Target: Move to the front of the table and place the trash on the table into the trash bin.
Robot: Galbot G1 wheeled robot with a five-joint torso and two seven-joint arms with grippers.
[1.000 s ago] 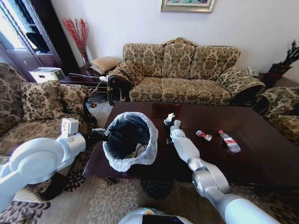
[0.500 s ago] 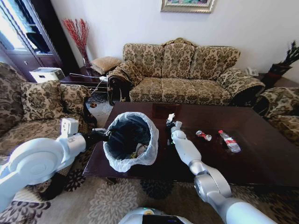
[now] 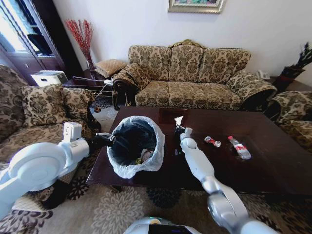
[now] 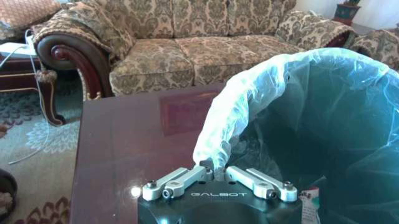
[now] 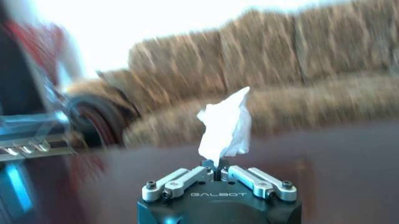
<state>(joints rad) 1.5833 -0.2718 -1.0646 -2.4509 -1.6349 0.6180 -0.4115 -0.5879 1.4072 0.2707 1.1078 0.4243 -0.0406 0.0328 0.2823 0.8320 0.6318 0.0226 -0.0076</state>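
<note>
Pinching a crumpled white paper wrapper, the right end effector hovers above the dark glossy wooden coffee table, right of the bag-lined round bin, whose rim the left end effector clamps.

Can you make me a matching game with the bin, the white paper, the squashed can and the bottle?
Things:
1. trash bin
2. white wrapper
3. crushed can
4. plastic bottle

States:
A. pinched in the right gripper
B. lying nearest the table's right end
C. rim held by the left gripper
D. lying between the right arm and the bottle

Pairs: 1-C, 2-A, 3-D, 4-B
</note>
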